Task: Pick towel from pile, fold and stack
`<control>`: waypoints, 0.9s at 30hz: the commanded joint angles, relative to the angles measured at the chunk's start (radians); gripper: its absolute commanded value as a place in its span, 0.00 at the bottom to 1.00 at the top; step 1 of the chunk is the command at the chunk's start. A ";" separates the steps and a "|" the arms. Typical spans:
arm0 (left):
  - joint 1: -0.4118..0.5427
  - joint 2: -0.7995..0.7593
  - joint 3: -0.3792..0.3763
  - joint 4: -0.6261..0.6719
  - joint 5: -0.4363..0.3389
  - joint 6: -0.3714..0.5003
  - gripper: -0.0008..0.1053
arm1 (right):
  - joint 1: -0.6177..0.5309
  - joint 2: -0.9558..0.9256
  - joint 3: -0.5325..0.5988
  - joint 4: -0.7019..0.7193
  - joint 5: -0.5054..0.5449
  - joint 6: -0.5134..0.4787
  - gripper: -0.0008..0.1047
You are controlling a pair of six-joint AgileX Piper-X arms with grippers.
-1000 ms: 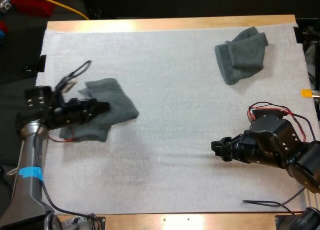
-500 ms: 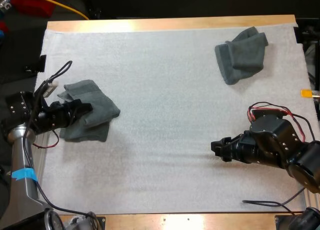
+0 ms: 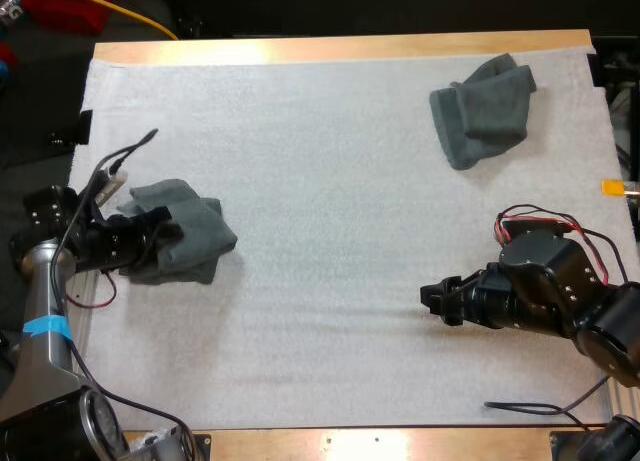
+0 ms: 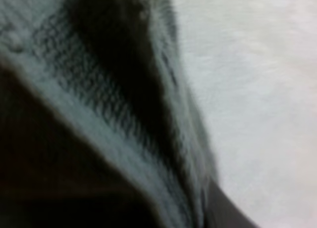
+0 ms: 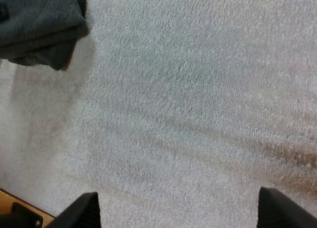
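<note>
A dark grey-green towel (image 3: 190, 239) lies bunched at the mat's left side. My left gripper (image 3: 152, 237) is shut on its left part, and the cloth (image 4: 124, 104) presses close against the fingers in the left wrist view. A second crumpled towel (image 3: 483, 109) rests at the far right of the mat. My right gripper (image 3: 432, 301) hovers high over bare mat at the near right, pointing left. Its fingers stand open with nothing between them (image 5: 183, 215). The left towel's edge (image 5: 39, 25) shows far ahead of it.
The white mat (image 3: 330, 181) covers the wooden table (image 3: 340, 49); its middle is bare. The mat's left edge lies just behind my left gripper. A loose black cable (image 3: 530, 408) lies near the front right corner.
My left gripper has pulled back to the left with the towel, which slid along and bunched up. The right arm and the far towel have not moved.
</note>
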 commanded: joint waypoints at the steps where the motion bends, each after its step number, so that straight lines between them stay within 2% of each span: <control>1: -0.002 -0.007 0.000 0.019 -0.044 0.019 0.07 | 0.002 -0.005 -0.002 -0.003 -0.011 -0.001 0.61; 3: -0.002 -0.007 0.000 0.040 -0.110 0.042 0.07 | 0.002 -0.005 -0.002 -0.003 -0.011 -0.001 0.61; 5: -0.002 -0.007 0.000 0.047 -0.146 0.056 0.07 | 0.002 -0.005 -0.002 -0.003 -0.011 -0.001 0.61; 7: -0.002 -0.007 0.000 0.047 -0.156 0.056 0.12 | 0.002 -0.005 -0.002 -0.003 -0.011 -0.001 0.61; 10: -0.002 -0.007 0.000 0.051 -0.199 0.056 0.30 | 0.002 -0.005 -0.002 -0.003 -0.012 -0.001 0.61; 12: -0.002 -0.007 0.000 0.067 -0.257 0.056 0.46 | 0.002 -0.005 -0.002 -0.003 -0.018 -0.001 0.61; 15: -0.002 -0.007 0.000 0.081 -0.279 0.056 0.59 | 0.002 -0.005 -0.002 -0.009 -0.019 -0.001 0.61; 17: -0.002 -0.011 0.000 0.090 -0.282 0.059 0.62 | 0.002 -0.005 -0.002 -0.012 -0.026 -0.001 0.61; 22: -0.002 -0.059 -0.003 0.091 -0.310 0.087 0.62 | 0.002 -0.005 -0.002 -0.031 -0.063 -0.001 0.61; 27: -0.010 -0.132 -0.004 0.082 -0.310 0.101 0.62 | 0.002 -0.005 -0.002 -0.087 -0.145 -0.001 0.61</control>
